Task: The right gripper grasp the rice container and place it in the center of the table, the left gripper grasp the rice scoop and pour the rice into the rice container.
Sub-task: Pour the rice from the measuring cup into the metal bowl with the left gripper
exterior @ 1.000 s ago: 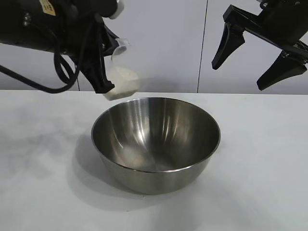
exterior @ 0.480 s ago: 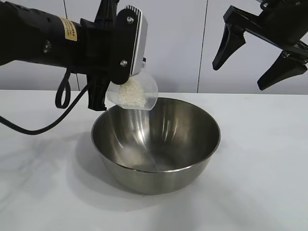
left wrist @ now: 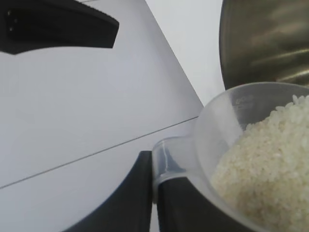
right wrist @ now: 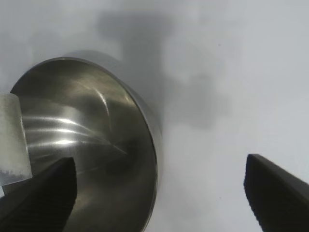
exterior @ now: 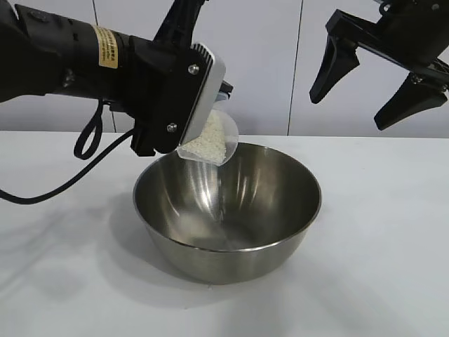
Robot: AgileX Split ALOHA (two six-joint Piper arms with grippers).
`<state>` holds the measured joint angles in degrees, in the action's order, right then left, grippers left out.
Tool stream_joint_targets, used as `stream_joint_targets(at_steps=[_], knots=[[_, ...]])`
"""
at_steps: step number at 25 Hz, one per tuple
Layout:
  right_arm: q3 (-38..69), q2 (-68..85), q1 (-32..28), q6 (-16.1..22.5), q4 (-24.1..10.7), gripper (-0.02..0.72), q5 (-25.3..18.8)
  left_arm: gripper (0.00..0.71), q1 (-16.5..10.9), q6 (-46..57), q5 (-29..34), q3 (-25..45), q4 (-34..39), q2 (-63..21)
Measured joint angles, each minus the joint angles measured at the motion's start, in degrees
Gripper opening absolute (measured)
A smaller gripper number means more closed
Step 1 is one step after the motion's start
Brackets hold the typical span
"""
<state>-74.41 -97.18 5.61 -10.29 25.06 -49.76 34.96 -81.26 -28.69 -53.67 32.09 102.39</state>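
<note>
Exterior view: left end effector [exterior: 200,144] clamps the rice scoop [exterior: 210,140] by its handle — light, thin plastic — tilted over the rice container [exterior: 228,210] mid-surface; right end effector [exterior: 379,81] hangs wide open, empty.

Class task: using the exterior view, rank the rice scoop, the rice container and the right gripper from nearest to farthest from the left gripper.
1. rice scoop: held in the left gripper, tilted over the rim.
2. rice container: just below, centre of the table.
3. right gripper: open, up at the far right.
</note>
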Motion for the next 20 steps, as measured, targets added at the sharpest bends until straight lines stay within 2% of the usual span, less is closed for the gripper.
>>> stream_joint_targets(at_steps=[7, 12, 20], knots=[[0.0, 0.0, 0.0, 0.0, -0.2, 0.652, 0.0, 0.006, 0.0, -2.4, -0.9, -1.3, 1.6, 2.8], [0.0, 0.0, 0.0, 0.0, -0.2, 0.652, 0.0, 0.006, 0.0, -8.7, -1.3, -1.5, 8.0, 2.9], [0.0, 0.0, 0.0, -0.1, -0.2, 0.652, 0.0, 0.006, 0.0, -11.4, -1.5, -3.8, 18.0, 2.9]])
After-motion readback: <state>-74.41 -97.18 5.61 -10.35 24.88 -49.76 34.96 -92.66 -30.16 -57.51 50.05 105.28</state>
